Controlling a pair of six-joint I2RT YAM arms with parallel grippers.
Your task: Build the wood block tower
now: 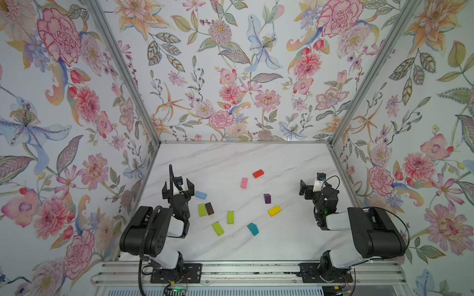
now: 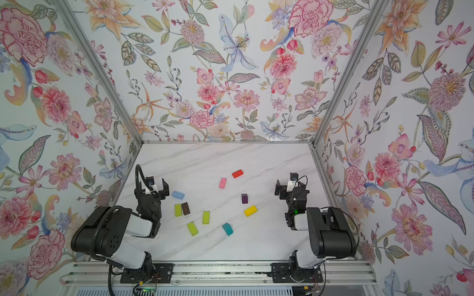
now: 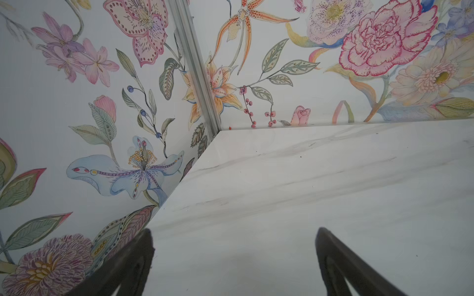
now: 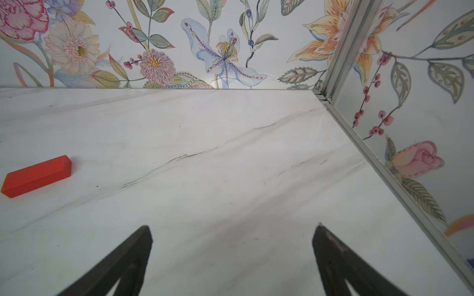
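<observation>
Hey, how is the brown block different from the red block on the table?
Colour: the brown block is dark, the red block bright. Neighbours: the brown block lies right beside a lime green block, seemingly touching; the red block lies alone. Place: the brown block is near the left gripper, the red block farthest back of all. Both lie flat on the table, same shape, unheld.
</observation>
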